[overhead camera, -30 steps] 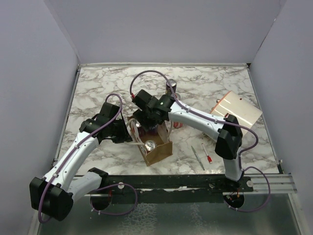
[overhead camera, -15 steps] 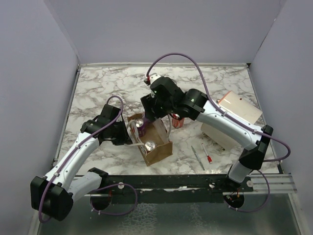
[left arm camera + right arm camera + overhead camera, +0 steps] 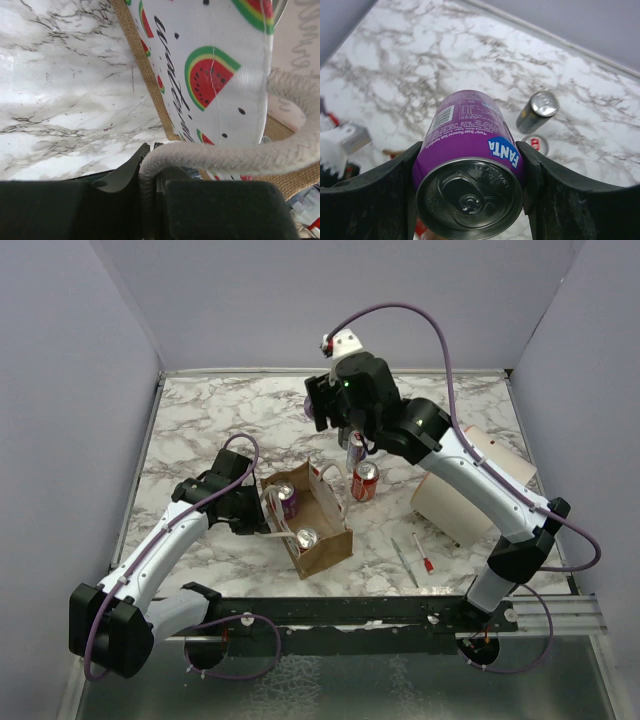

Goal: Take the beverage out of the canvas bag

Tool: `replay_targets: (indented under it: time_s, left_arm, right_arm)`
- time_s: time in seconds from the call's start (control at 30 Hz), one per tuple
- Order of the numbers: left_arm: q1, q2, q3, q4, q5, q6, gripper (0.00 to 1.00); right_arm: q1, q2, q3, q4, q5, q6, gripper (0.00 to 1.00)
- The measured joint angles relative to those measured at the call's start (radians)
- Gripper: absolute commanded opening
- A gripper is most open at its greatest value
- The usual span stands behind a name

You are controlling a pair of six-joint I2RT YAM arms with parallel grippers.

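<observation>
The tan canvas bag (image 3: 322, 540) stands open in the middle of the table, with a purple can (image 3: 288, 498) and a silver-topped can (image 3: 305, 538) still inside. My left gripper (image 3: 262, 516) is shut on its white rope handle (image 3: 225, 156); in the left wrist view the gripper (image 3: 150, 167) pinches the rope beside the bag's watermelon-print side (image 3: 215, 65). My right gripper (image 3: 320, 408) is high above the far table, shut on a purple Fanta can (image 3: 470, 135); in the right wrist view the gripper (image 3: 470, 195) clamps the can's sides.
A dark can (image 3: 356, 450) and a red can (image 3: 365, 481) stand right of the bag; both show in the right wrist view, the dark can (image 3: 537, 110) and the red can (image 3: 536, 144). A cream cylinder (image 3: 450, 505) lies at the right. Two pens (image 3: 405, 560) lie near the front.
My right arm has risen out of the bag with the purple Fanta can and swung up toward the far side. My left gripper has kept its hold on the handle.
</observation>
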Motion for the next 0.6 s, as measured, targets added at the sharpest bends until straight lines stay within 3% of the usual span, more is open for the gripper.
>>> replay_targets:
  time_s: [0.23, 0.6]
  left_arm:
    - [0.0, 0.033, 0.045, -0.034, -0.038, 0.023, 0.0]
    - [0.0, 0.049, 0.046, -0.095, -0.05, 0.033, 0.0]
  right_arm:
    - [-0.186, 0.139, 0.108, 0.062, 0.004, -0.07, 0.02]
    - [-0.205, 0.461, 0.206, 0.051, -0.101, -0.035, 0.02]
